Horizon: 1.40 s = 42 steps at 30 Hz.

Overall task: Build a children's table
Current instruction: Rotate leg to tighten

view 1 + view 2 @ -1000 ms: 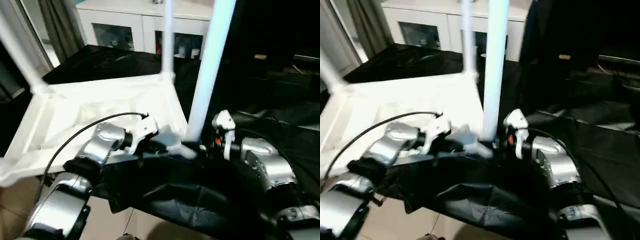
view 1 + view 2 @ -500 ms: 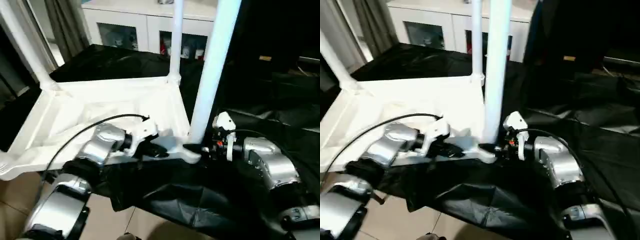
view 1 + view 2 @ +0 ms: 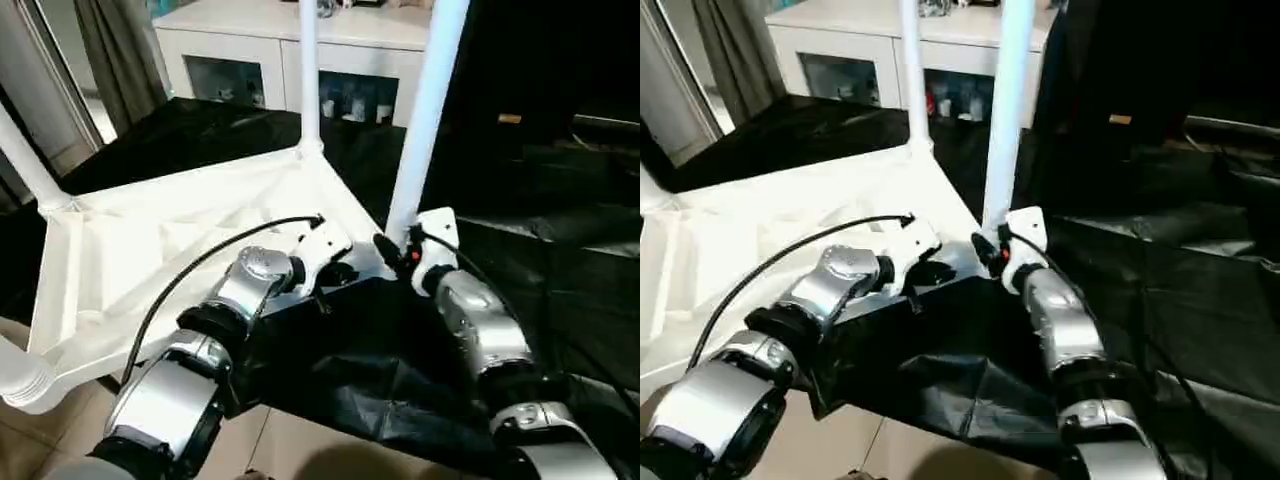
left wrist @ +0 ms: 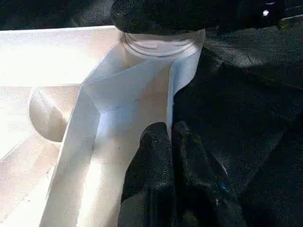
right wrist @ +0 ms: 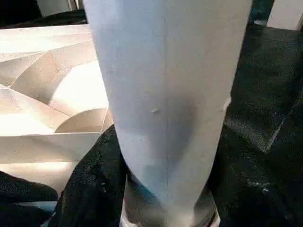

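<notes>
The children's table (image 3: 170, 250) lies upside down on a black cloth, ribbed underside up, white legs standing in its corner sockets. My left gripper (image 3: 338, 272) is shut on the thin rim wall (image 4: 142, 109) close to the near right corner. The near right leg (image 3: 420, 120) rises from that corner socket (image 4: 161, 42). My right gripper (image 3: 395, 250) sits at this leg's base, closed around it, and the leg (image 5: 165, 94) stands close in front of the right wrist camera. Other legs stand at the far corner (image 3: 308, 70) and at the left (image 3: 25, 160).
The black cloth (image 3: 560, 260) covers the work surface and hangs over its near edge above a tiled floor (image 3: 300, 450). A white glass-door cabinet (image 3: 250, 50) stands behind, with a curtain (image 3: 110, 50) to its left. A fourth leg's end (image 3: 20, 380) shows at the near left.
The whole picture has shifted with the head. My right forearm has swung in from the right and now reaches forward to the leg's base. The left gripper stays on the rim.
</notes>
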Available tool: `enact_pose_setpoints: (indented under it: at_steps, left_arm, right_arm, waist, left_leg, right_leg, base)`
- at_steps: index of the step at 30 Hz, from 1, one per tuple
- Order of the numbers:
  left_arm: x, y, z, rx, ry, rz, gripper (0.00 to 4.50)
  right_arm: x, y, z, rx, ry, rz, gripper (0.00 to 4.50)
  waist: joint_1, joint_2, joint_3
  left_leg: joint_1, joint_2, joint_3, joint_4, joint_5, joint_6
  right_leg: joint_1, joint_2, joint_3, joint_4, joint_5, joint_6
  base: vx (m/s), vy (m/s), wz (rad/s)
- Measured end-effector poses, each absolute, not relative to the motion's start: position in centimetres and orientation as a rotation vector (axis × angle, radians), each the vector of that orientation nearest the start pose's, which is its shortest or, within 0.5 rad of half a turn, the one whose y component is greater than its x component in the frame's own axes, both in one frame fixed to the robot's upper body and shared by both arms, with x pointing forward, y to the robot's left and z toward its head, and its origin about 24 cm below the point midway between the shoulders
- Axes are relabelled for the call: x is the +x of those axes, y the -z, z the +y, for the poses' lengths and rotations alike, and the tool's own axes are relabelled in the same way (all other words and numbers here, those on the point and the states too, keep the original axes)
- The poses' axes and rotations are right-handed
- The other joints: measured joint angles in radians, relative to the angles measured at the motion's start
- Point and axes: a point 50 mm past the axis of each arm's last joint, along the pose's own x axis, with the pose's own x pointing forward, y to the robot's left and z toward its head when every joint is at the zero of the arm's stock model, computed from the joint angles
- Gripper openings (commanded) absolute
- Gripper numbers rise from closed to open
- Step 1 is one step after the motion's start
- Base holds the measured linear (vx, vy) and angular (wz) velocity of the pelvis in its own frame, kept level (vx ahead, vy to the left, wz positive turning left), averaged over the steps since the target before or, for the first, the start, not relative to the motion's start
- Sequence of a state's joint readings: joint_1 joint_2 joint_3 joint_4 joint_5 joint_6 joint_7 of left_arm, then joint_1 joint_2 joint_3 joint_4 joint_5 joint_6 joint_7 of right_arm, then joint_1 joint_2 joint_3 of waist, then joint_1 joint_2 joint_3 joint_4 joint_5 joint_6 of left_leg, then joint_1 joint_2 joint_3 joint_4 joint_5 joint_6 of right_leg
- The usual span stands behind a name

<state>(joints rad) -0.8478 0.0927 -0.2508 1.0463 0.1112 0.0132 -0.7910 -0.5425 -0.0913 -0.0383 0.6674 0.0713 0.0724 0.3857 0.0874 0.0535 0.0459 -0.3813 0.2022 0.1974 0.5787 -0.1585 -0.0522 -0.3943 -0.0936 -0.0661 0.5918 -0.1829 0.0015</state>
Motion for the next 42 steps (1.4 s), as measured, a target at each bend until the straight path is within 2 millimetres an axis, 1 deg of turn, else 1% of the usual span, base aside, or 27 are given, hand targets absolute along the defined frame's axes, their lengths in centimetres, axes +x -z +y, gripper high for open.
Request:
enact_pose_setpoints:
  at_steps: [2, 4, 6, 9, 11, 14, 17, 19, 21, 23, 24, 26, 28, 30, 34, 37, 38, 42]
  left_arm:
    - [35.4, -4.7, 7.0, 0.387, 1.066, 0.396, 0.0]
    - [35.4, -4.8, 7.3, 0.386, 1.104, 0.393, 0.0]
    - [35.3, -4.9, 7.6, 0.384, 1.137, 0.395, 0.0]
    - [34.8, -5.2, 9.0, 0.369, 1.232, 0.406, 0.0]
    - [34.3, -5.2, 9.7, 0.351, 1.296, 0.414, 0.0]
    - [34.0, -5.5, 10.4, 0.359, 1.366, 0.439, 0.0]
    - [33.7, -5.6, 10.8, 0.371, 1.431, 0.462, 0.0]
    - [33.5, -5.6, 10.9, 0.372, 1.454, 0.472, 0.0]
    - [33.3, -5.6, 11.1, 0.375, 1.473, 0.479, 0.0]
    - [33.2, -5.6, 11.1, 0.37, 1.478, 0.478, 0.0]
    - [33.2, -5.6, 11.1, 0.37, 1.478, 0.479, 0.0]
    - [33.2, -5.6, 11.1, 0.372, 1.476, 0.477, 0.0]
    - [33.3, -5.5, 11.0, 0.38, 1.46, 0.467, 0.0]
    - [33.6, -5.4, 10.7, 0.394, 1.422, 0.459, 0.0]
    - [34.3, -5.2, 10.2, 0.397, 1.3, 0.44, 0.0]
    - [35.0, -5.1, 9.3, 0.381, 1.183, 0.426, 0.0]
    - [35.0, -5.1, 9.1, 0.376, 1.171, 0.423, 0.0]
    - [35.2, -4.8, 8.0, 0.349, 1.092, 0.403, 0.0]
  right_arm:
    - [34.2, -4.0, -12.8, 0.019, -0.484, 0.214, 2.91]
    - [34.0, -4.3, -13.5, -0.008, -0.572, 0.214, 3.14]
    - [33.7, -4.4, -14.0, -0.016, -0.639, 0.214, 3.26]
    - [32.7, -5.0, -15.5, -0.032, -0.813, 0.229, 3.26]
    - [32.0, -5.1, -16.4, -0.025, -0.926, 0.259, 3.26]
    - [31.5, -5.2, -16.8, -0.023, -1.02, 0.288, 3.26]
    - [31.1, -5.1, -16.8, -0.039, -1.096, 0.32, 3.26]
    - [30.9, -5.0, -16.6, -0.039, -1.124, 0.331, 2.93]
    - [30.8, -5.0, -16.7, -0.035, -1.151, 0.348, 2.9]
    - [30.7, -5.2, -16.8, -0.047, -1.163, 0.353, 2.68]
    - [30.7, -5.2, -16.7, -0.047, -1.164, 0.354, 2.55]
    - [30.7, -5.3, -16.7, -0.06, -1.167, 0.35, 2.54]
    - [30.8, -5.3, -16.6, -0.062, -1.156, 0.347, 2.44]
    - [31.0, -5.2, -16.4, -0.06, -1.122, 0.337, 2.37]
    - [31.9, -4.8, -15.7, -0.057, -0.951, 0.293, 2.17]
    - [33.1, -4.6, -15.0, -0.059, -0.752, 0.265, 2.05]
    - [33.2, -4.6, -14.9, -0.061, -0.724, 0.263, 2.02]
    - [33.8, -4.2, -13.7, -0.017, -0.558, 0.242, 1.99]
  waist:
    - [-0.001, 0.0, 0.0]
    - [0.0, 0.002, 0.001]
    - [0.002, 0.002, 0.001]
    - [0.006, 0.004, -0.001]
    - [0.013, 0.004, -0.001]
    - [0.025, 0.004, -0.001]
    - [0.032, 0.004, -0.001]
    - [0.033, 0.004, 0.0]
    - [0.032, 0.004, 0.0]
    - [0.032, 0.004, 0.0]
    - [0.031, 0.004, 0.0]
    - [0.031, 0.002, 0.001]
    - [0.032, -0.003, 0.002]
    - [0.032, -0.003, 0.002]
    - [0.024, -0.004, 0.002]
    - [0.008, -0.005, 0.002]
    - [0.004, -0.005, 0.003]
    - [-0.003, -0.005, 0.002]
  left_leg:
    - [0.0, 0.0, 0.0, 0.0, 0.0, 0.0]
    - [-0.002, 0.0, 0.0, -0.001, 0.0, 0.0]
    - [-0.002, 0.0, 0.0, -0.001, 0.0, 0.0]
    - [-0.004, 0.002, 0.0, -0.002, 0.0, 0.0]
    - [-0.006, 0.004, 0.0, -0.001, 0.0, 0.001]
    - [-0.009, 0.004, 0.001, -0.001, 0.002, 0.006]
    - [-0.01, 0.004, 0.001, 0.0, 0.0, 0.003]
    - [-0.01, 0.003, 0.001, 0.001, -0.001, 0.001]
    - [-0.009, 0.003, 0.002, 0.002, -0.001, 0.001]
    - [-0.009, 0.003, 0.002, 0.003, 0.0, 0.001]
    - [-0.009, 0.003, 0.002, 0.003, 0.0, 0.001]
    - [-0.008, 0.004, 0.002, 0.003, 0.0, 0.001]
    - [-0.007, 0.004, 0.002, 0.003, 0.0, 0.001]
    - [-0.007, 0.003, 0.002, 0.004, 0.0, 0.001]
    - [-0.004, 0.003, 0.002, 0.005, 0.0, 0.001]
    - [-0.004, 0.003, 0.002, 0.005, 0.0, 0.0]
    - [-0.004, 0.003, 0.002, 0.005, 0.0, 0.0]
    - [-0.003, 0.002, 0.002, 0.004, 0.0, 0.0]
  right_leg:
    - [0.0, 0.0, 0.0, 0.0, 0.0, 0.0]
    - [-0.002, 0.0, 0.0, 0.001, 0.002, -0.001]
    - [-0.002, 0.0, 0.0, 0.002, 0.007, -0.006]
    - [-0.005, 0.001, -0.002, 0.003, 0.006, -0.003]
    - [-0.006, 0.002, -0.003, 0.004, 0.002, -0.002]
    - [-0.01, 0.002, -0.003, 0.004, 0.0, -0.003]
    - [-0.009, 0.001, -0.003, 0.004, 0.0, -0.003]
    - [-0.009, 0.001, -0.003, 0.004, 0.001, -0.004]
    - [-0.008, 0.0, -0.002, 0.004, 0.001, -0.004]
    - [-0.008, 0.0, -0.002, 0.005, 0.001, -0.004]
    - [-0.008, 0.0, -0.002, 0.005, 0.001, -0.004]
    - [-0.008, 0.0, -0.002, 0.006, 0.001, -0.004]
    - [-0.007, 0.0, -0.002, 0.007, 0.001, -0.004]
    - [-0.007, 0.0, -0.001, 0.007, 0.001, -0.004]
    - [-0.005, 0.0, 0.0, 0.009, 0.001, -0.004]
    - [-0.005, 0.0, 0.0, 0.008, -0.001, 0.0]
    - [-0.005, 0.0, 0.0, 0.007, -0.001, 0.0]
    - [-0.004, 0.0, 0.0, 0.005, 0.0, 0.0]
  base:
    - [0.0, 0.0, 0.0]
    - [0.0, 0.0, 0.0]
    - [0.0, 0.0, 0.0]
    - [0.019, -0.004, -0.01]
    - [0.059, -0.008, -0.02]
    - [0.0, 0.0, 0.0]
    - [0.0, 0.0, 0.0]
    - [0.0, 0.0, 0.0]
    - [0.0, 0.0, 0.0]
    - [0.0, 0.0, 0.0]
    - [0.0, 0.0, 0.0]
    - [0.0, 0.0, 0.0]
    - [0.0, 0.0, 0.0]
    - [0.0, 0.0, 0.0]
    - [0.0, 0.0, 0.0]
    - [0.0, 0.0, 0.0]
    - [0.0, 0.0, 0.0]
    - [0.0, 0.0, 0.0]
